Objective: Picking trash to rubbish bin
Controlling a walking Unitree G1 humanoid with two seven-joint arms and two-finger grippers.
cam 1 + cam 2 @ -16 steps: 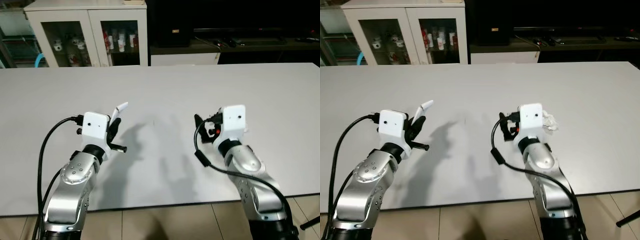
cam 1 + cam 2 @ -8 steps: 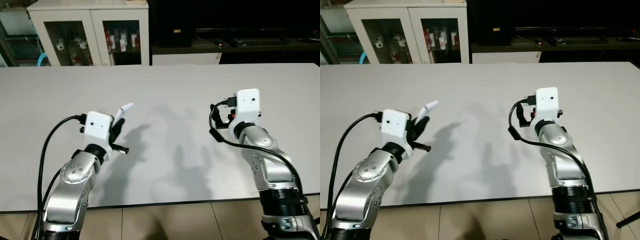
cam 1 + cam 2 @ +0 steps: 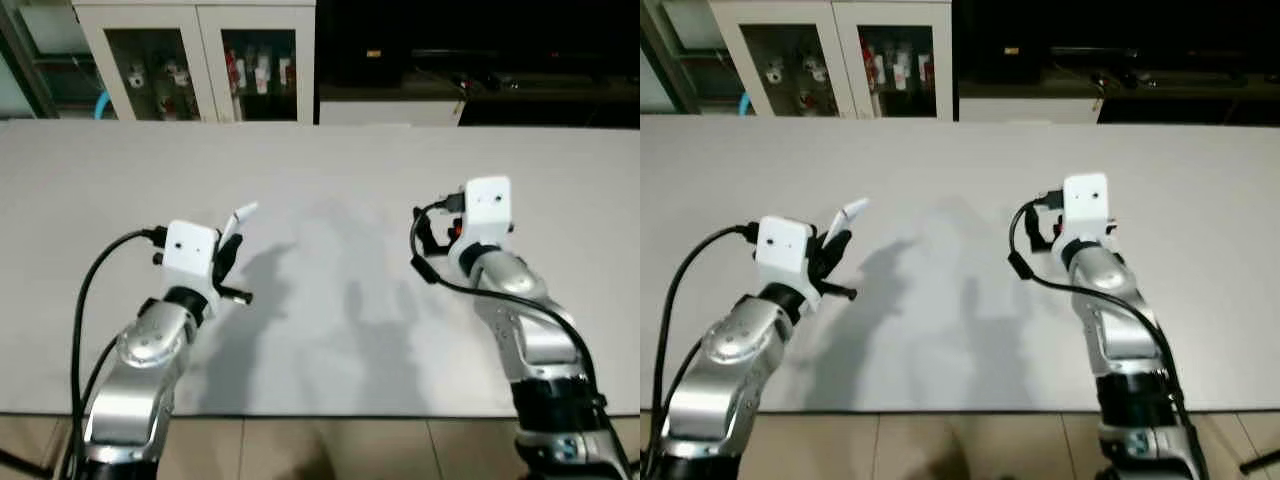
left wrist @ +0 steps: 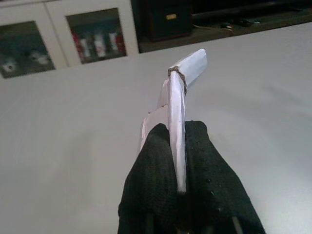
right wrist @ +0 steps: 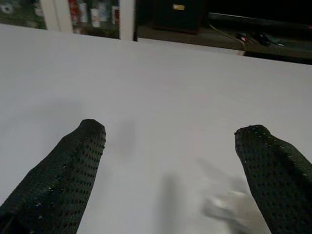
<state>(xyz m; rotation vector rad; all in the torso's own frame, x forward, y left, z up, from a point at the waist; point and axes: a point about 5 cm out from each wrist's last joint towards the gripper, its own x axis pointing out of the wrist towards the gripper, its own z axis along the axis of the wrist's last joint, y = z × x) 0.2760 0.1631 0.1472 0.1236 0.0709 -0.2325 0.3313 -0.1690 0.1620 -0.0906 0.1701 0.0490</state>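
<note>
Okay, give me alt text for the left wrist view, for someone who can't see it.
The left gripper's two black fingers are closed on a folded white paper scrap that sticks out past their tips, held above a white table. Beyond the table's far edge stands a white glass-door cabinet.
</note>
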